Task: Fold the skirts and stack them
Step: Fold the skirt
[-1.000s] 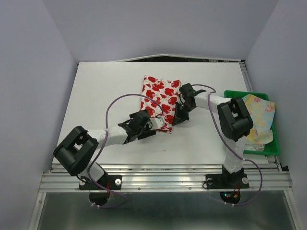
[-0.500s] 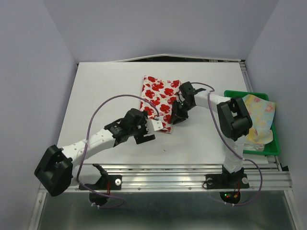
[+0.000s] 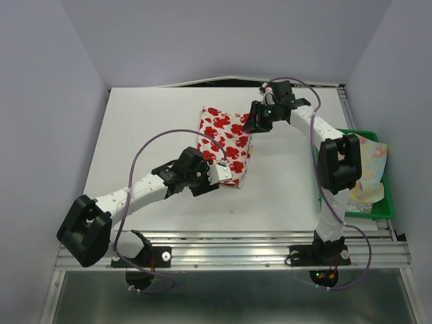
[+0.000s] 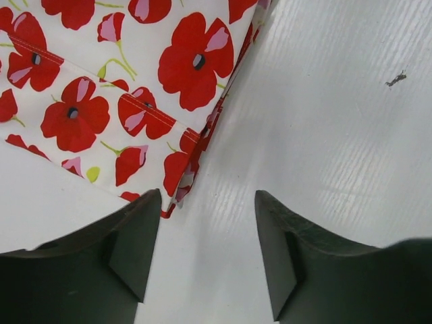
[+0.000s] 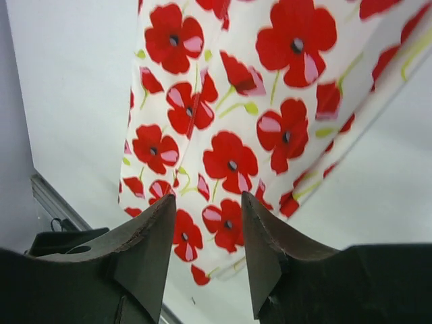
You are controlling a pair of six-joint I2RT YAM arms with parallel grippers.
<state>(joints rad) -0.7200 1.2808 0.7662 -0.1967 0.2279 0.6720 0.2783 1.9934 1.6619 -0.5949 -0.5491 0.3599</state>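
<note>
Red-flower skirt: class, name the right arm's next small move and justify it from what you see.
Probably close the right tool on the red-flower skirt's far corner. The red-flower skirt lies folded on the table, and the right tool hangs open and empty above its far corner.
</note>
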